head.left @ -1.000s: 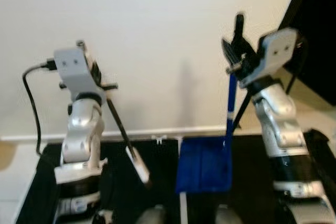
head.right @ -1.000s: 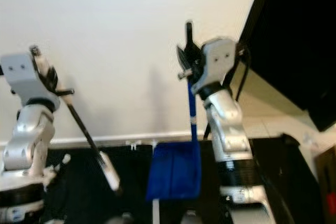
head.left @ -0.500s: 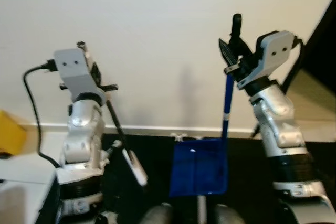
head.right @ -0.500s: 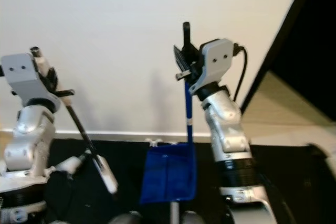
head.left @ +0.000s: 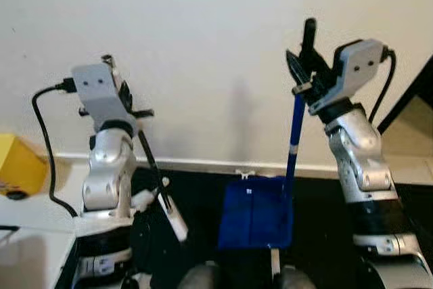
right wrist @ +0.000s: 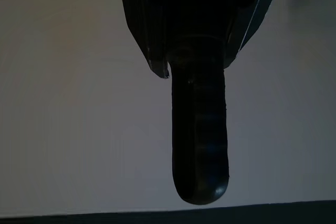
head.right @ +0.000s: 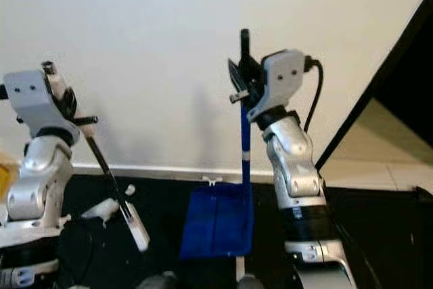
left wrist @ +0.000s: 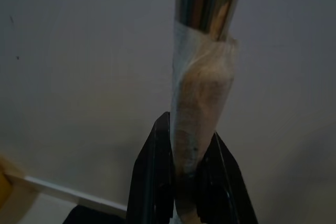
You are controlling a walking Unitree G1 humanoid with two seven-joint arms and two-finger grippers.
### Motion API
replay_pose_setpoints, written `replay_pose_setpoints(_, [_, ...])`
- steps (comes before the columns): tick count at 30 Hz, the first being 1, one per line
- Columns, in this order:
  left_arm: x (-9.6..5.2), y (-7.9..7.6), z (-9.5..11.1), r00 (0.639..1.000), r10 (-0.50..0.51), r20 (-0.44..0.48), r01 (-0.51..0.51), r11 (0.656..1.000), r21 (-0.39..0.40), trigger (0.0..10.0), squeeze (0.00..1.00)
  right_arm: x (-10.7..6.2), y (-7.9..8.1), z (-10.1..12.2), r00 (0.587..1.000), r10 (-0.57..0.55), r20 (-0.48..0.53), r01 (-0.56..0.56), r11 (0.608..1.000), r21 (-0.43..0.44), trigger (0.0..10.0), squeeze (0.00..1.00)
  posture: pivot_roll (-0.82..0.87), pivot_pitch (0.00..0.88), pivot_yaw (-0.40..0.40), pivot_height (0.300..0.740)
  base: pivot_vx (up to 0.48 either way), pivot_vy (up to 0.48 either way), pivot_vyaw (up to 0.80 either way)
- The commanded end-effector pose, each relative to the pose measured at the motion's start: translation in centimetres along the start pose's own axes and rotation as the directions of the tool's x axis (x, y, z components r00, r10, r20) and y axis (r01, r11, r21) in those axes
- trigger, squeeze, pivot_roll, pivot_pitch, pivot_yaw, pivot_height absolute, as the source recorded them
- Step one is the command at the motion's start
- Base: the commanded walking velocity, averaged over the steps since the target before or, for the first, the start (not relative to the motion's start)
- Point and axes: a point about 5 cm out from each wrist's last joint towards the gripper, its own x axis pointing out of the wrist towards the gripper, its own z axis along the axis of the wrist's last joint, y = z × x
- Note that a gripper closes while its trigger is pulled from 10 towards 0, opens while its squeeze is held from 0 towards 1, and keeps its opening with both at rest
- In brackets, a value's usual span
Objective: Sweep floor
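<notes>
Facing a white wall (head.left: 203, 45), we hold our right hand (head.left: 306, 65) high at right of centre, pinching the black grip of the blue dustpan (head.left: 256, 213), which hangs over the dark floor (head.left: 203, 187) at bottom centre. Our left hand (left wrist: 191, 177) pinches the taped broom handle (left wrist: 202, 103), slanting down at lower left. A yellow box (head.left: 17, 167) sits at the left edge.

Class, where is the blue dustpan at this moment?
In the left eye view, the blue dustpan hangs low at centre over the dark floor, its handle held up by the right end effector, near the white baseboard.
</notes>
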Motion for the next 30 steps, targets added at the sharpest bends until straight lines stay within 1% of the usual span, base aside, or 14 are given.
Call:
replay_pose_setpoints(1, [0.01,0.47,0.64,1.000,0.014,0.028,-0.015,1.000,0.014,10.0,0.00,0.28,0.37,0.49,1.000,0.010,0.028,-0.010,1.000,0.007,10.0,0.00,0.05,0.029,0.044,0.740,0.000,0.330,0.00])
replay_pose_setpoints(10, [0.01,0.47,0.60,1.000,0.014,0.026,-0.014,1.000,0.017,10.0,0.00,0.28,0.37,0.49,1.000,0.010,0.028,-0.010,1.000,0.006,10.0,0.00,0.05,0.030,0.044,0.740,0.000,0.283,0.00])
replay_pose_setpoints(30, [0.03,0.43,0.64,0.999,0.005,0.039,-0.006,1.000,0.028,10.0,0.00,0.32,0.47,0.32,1.000,0.014,0.027,-0.014,1.000,0.003,10.0,0.00,0.05,0.024,0.044,0.740,0.000,0.000,0.00])
